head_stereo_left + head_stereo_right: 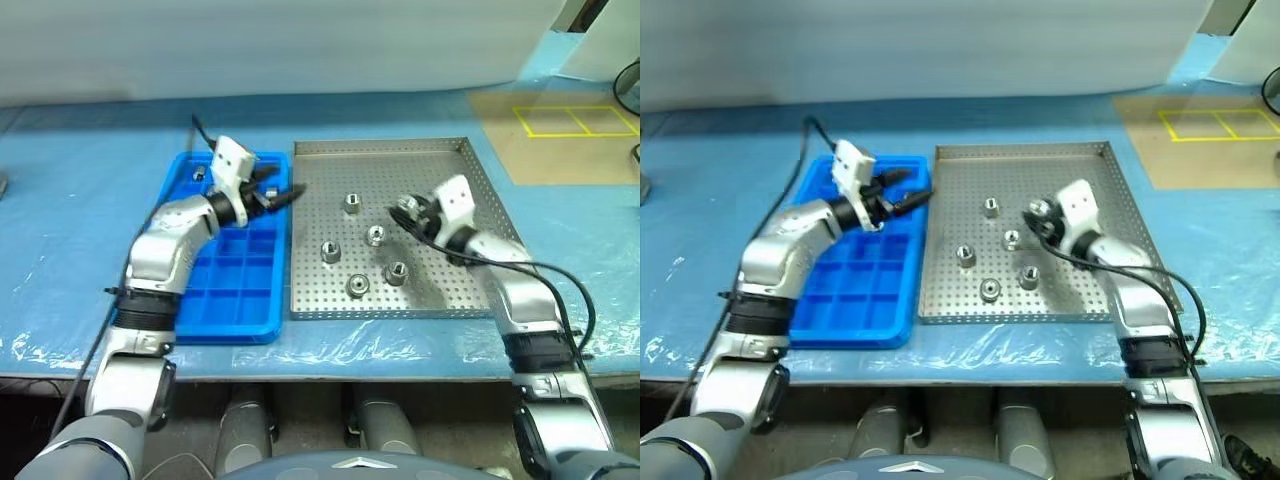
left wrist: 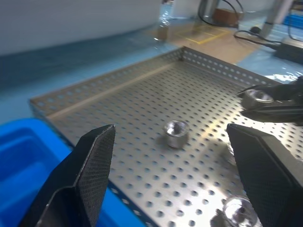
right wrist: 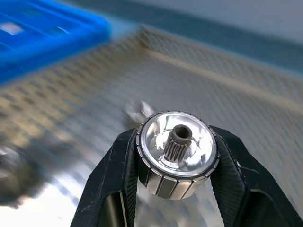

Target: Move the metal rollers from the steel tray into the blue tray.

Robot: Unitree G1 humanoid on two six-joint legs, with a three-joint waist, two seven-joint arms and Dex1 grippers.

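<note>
Right gripper (image 3: 176,163) is clamped on one metal roller (image 3: 177,153): both black fingers press its ribbed sides, and the roller's open face shows a bright recess with a dark splined hub in the centre. In the head views this gripper (image 1: 405,210) hangs over the right-centre part of the steel tray (image 1: 470,160), above the perforated floor, with the held roller lifted clear of it.

Left gripper (image 1: 283,194) has its fingers spread wide with nothing between them. It sits over the seam where the blue tray (image 1: 225,325) meets the steel tray, fingertips reaching just past the steel tray's left rim. From the left wrist view the two fingers (image 2: 90,170) frame the perforated floor, with a loose roller (image 2: 176,133) standing between them further off and the right gripper with its load visible at the edge (image 2: 265,99).

Five rollers remain loose on the steel tray floor (counted in the left eye view): one upper centre (image 1: 352,203), one mid (image 1: 376,236), one left of it (image 1: 330,252), one near the front rim (image 1: 357,286), one front right (image 1: 396,272). All stand apart from each other.

Blue tray lies just left of the steel tray, long sides nearly touching. A small grey item (image 1: 199,174) sits in a far-left compartment; cannot tell what it is.
</note>
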